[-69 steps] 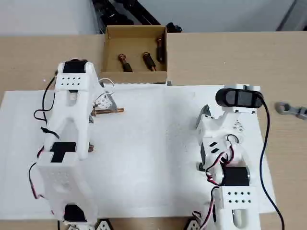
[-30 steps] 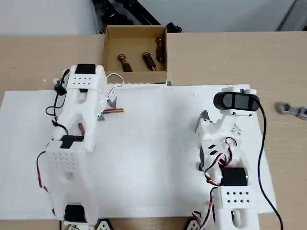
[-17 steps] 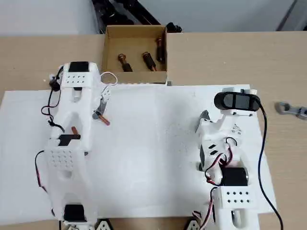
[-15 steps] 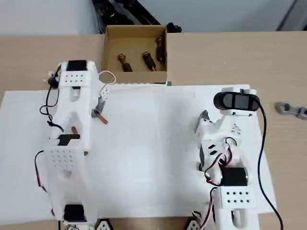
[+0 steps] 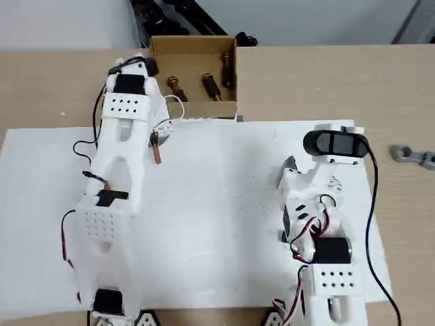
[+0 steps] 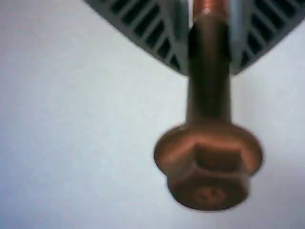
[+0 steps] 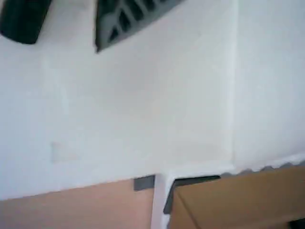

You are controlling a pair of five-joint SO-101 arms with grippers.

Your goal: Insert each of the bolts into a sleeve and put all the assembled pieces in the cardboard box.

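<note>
My left gripper (image 5: 156, 138) is shut on a copper bolt (image 5: 157, 151) just in front of the cardboard box (image 5: 192, 109), near its left corner. In the left wrist view the bolt (image 6: 208, 162) hangs from the fingers (image 6: 143, 24), hex flange head toward the camera, with a darker section around its shank. Three copper pieces (image 5: 211, 87) lie inside the box. My right gripper (image 5: 288, 171) sits folded back at the right of the white sheet, open and holding nothing. The right wrist view shows a box corner (image 7: 228, 200).
A white sheet (image 5: 224, 204) covers the table between the arms. A metal wrench (image 5: 411, 155) lies on the bare wood at the far right. Dark objects (image 5: 177, 17) stand behind the box.
The left arm has swung forward and right toward the box, carrying the bolt, which has turned from lying sideways to pointing back along the arm. The right arm has stayed put.
</note>
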